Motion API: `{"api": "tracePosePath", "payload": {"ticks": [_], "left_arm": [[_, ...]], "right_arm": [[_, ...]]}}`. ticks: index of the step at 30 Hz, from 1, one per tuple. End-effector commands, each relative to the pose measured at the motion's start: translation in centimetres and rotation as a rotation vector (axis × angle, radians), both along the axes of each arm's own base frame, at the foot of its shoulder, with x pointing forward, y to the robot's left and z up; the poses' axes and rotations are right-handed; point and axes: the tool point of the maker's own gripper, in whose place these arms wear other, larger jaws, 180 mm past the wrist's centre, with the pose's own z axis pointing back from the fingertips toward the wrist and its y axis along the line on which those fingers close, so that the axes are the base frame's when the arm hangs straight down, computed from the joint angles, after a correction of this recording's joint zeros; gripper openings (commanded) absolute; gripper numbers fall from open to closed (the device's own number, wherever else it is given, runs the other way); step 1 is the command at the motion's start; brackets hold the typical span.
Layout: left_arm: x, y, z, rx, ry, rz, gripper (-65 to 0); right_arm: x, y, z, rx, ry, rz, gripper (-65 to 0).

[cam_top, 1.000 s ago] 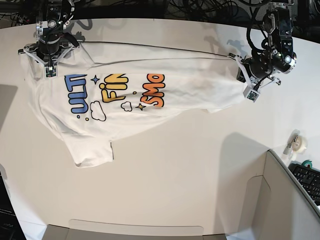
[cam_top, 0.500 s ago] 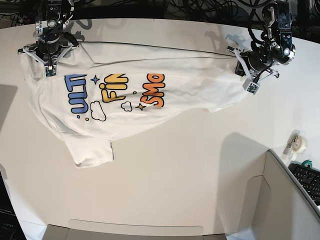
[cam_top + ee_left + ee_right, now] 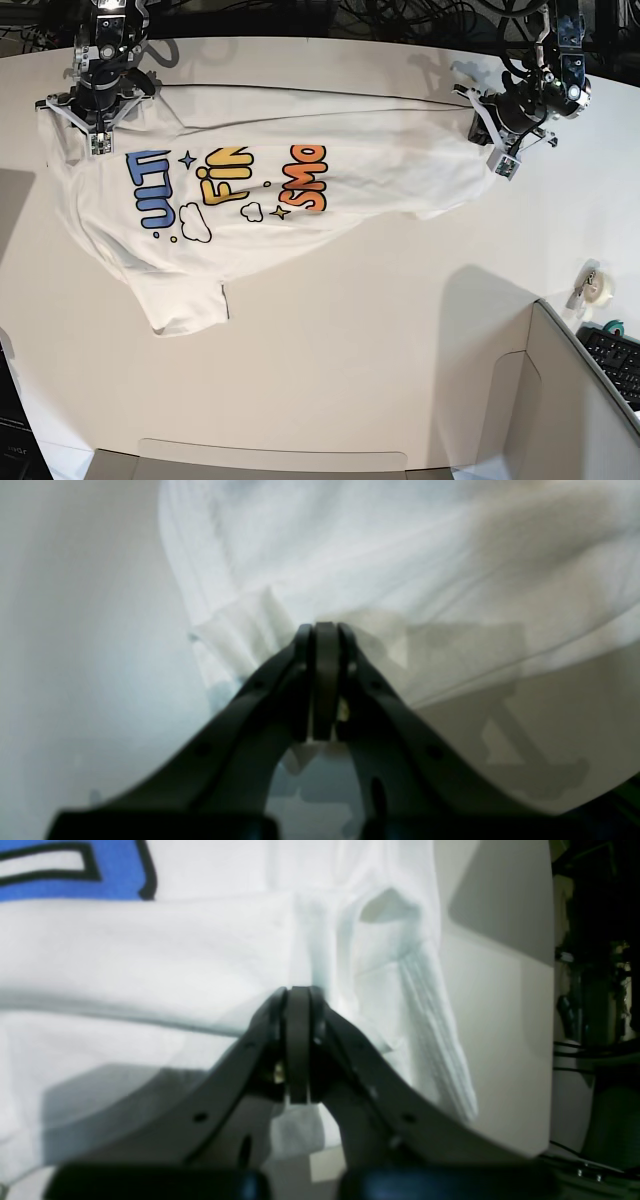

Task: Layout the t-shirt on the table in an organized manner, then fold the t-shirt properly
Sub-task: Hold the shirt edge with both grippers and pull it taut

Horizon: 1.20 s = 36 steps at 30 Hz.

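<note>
The white t-shirt (image 3: 380,170) lies stretched sideways across the far half of the table (image 3: 380,310), its blue, yellow and orange lettering facing up and one sleeve trailing toward the front left. My left gripper (image 3: 492,143), at the right of the base view, is shut on the shirt's bottom hem. In the left wrist view its jaws (image 3: 326,630) pinch a bunched fold of the t-shirt (image 3: 400,555). My right gripper (image 3: 97,135), at the far left, is shut on the shoulder end. In the right wrist view it (image 3: 299,990) clamps the t-shirt (image 3: 150,950) beside the ribbed collar.
A roll of tape (image 3: 598,287) sits near the table's right edge, with a black keyboard (image 3: 615,360) just beyond it. A grey-white box panel (image 3: 560,410) stands at the front right. Dark cables run behind the table's far edge.
My left gripper has drawn the hem toward the table's far edge, straightening the shirt's upper side. The right gripper and the shoulder end have stayed almost in place.
</note>
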Motion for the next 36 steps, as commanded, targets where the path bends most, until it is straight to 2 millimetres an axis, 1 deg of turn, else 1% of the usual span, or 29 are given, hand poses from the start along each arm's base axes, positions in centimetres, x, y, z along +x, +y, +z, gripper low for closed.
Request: {"api": "tracePosePath", "payload": {"ticks": [1,4,6,9,12,17,18,20,23,26,29,32,34,36], "left_arm": [[-1.7,0.7,-0.7,0.036,0.065,-0.013,-65.0],[-2.3,0.6,-0.8,0.037,0.073,-0.016,-65.0],[-3.2,0.4,-0.8,0.038,0.084,-0.025,-65.0],[-3.9,0.2,-0.7,0.039,0.092,-0.031,-65.0],[-5.2,0.1,-1.1,0.039,0.119,-0.035,-65.0],[-6.3,-0.2,-1.0,0.038,0.134,-0.046,-65.0],[-6.6,-0.2,-1.0,0.038,0.139,-0.044,-65.0],[-7.0,1.0,-0.9,0.056,0.144,-0.013,-65.0],[-7.1,2.4,-0.5,0.074,0.136,0.025,-65.0],[-6.9,3.1,-0.1,0.085,0.123,0.043,-65.0],[-6.9,3.1,-0.1,0.085,0.123,0.043,-65.0],[-6.8,3.1,-0.1,0.085,0.120,0.042,-65.0],[-6.3,2.8,0.6,0.088,0.097,0.029,-64.9],[-5.6,2.3,1.8,0.096,0.062,0.009,-64.5]], "right_arm": [[-2.4,0.7,-1.9,0.046,0.110,-0.010,-65.0],[-3.4,0.8,-2.4,0.047,0.137,-0.008,-65.0],[-4.1,0.9,-2.5,0.046,0.151,-0.007,-65.0],[-4.8,1.0,-2.1,0.042,0.152,0.000,-65.0],[-5.3,1.2,-1.4,0.038,0.149,0.009,-65.0],[-6.5,1.2,-1.3,0.034,0.168,0.011,-65.0],[-6.6,1.2,-1.4,0.035,0.172,0.011,-65.0],[-6.8,1.2,-1.4,0.035,0.175,0.011,-65.0],[-6.8,1.0,-1.3,0.028,0.175,0.007,-65.0],[-6.3,0.3,-1.0,0.004,0.174,0.026,-65.0],[-6.1,0.2,-0.8,0.000,0.166,0.028,-65.0],[-5.4,0.4,0.0,0.000,0.136,0.033,-65.0],[-5.0,0.7,0.9,-0.003,0.109,0.038,-65.0],[-4.4,1.0,2.0,-0.006,0.076,0.046,-65.0]]}}
